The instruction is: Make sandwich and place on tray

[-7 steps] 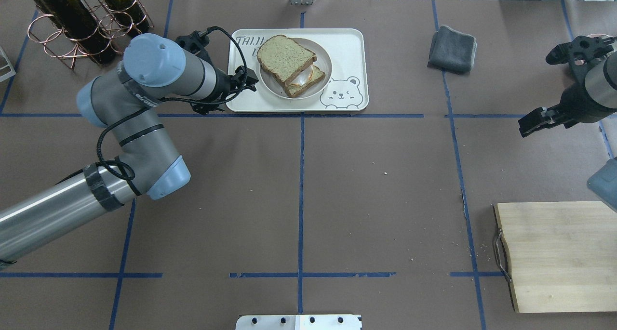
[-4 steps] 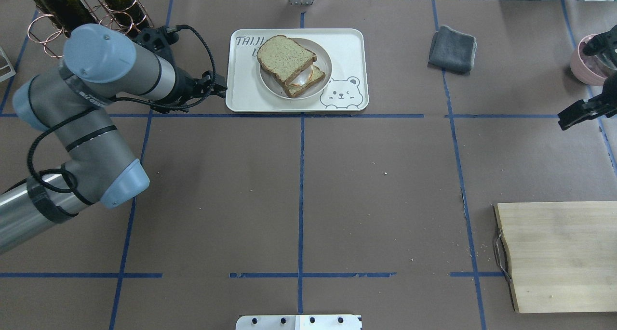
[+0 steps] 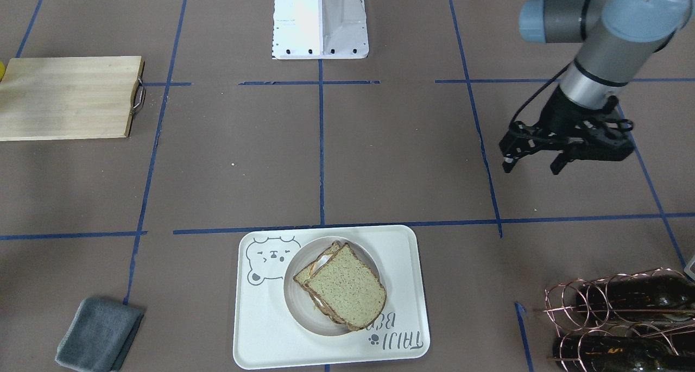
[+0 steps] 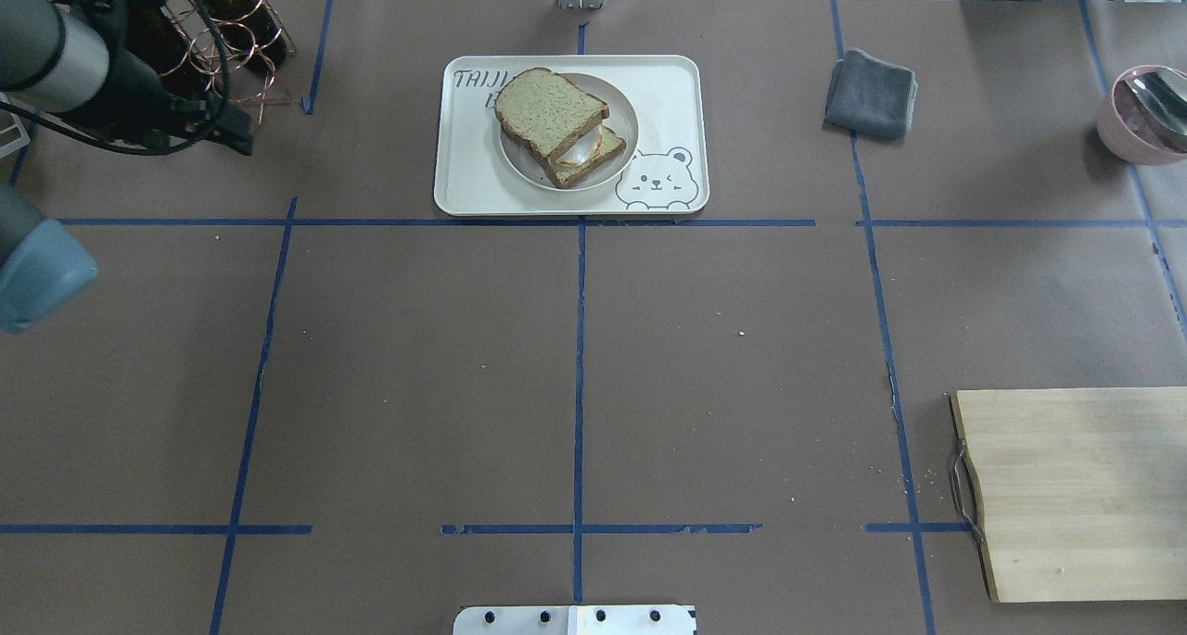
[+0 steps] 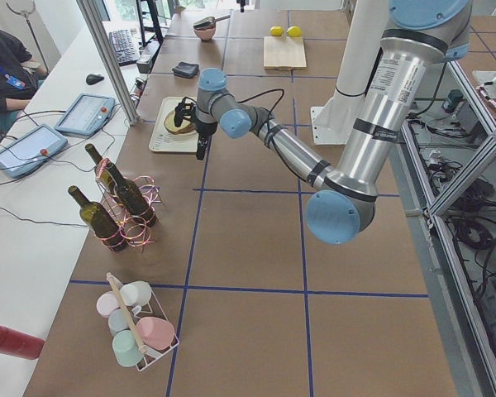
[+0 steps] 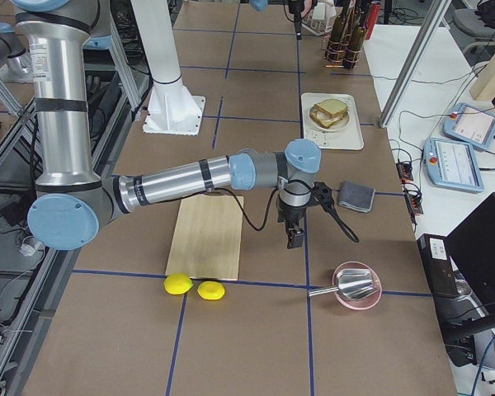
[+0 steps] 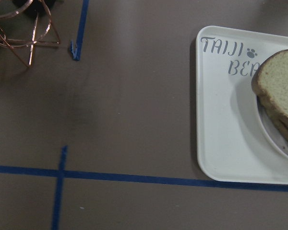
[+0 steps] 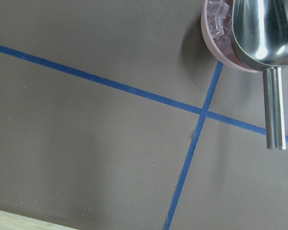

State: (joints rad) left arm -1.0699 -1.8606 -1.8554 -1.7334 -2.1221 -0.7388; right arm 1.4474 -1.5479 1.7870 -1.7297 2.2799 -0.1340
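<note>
The sandwich (image 4: pixel 556 123) lies on a round plate (image 4: pixel 627 107) inside the tray (image 4: pixel 672 83), at the far middle of the tabletop. The left gripper (image 3: pixel 532 165), jaws apart and empty, hangs well to its left and is the nearer one. For the right gripper (image 6: pixel 295 238), far to the right, the jaws stand wide open. The long axis of the sandwich runs from far left to near right
</note>
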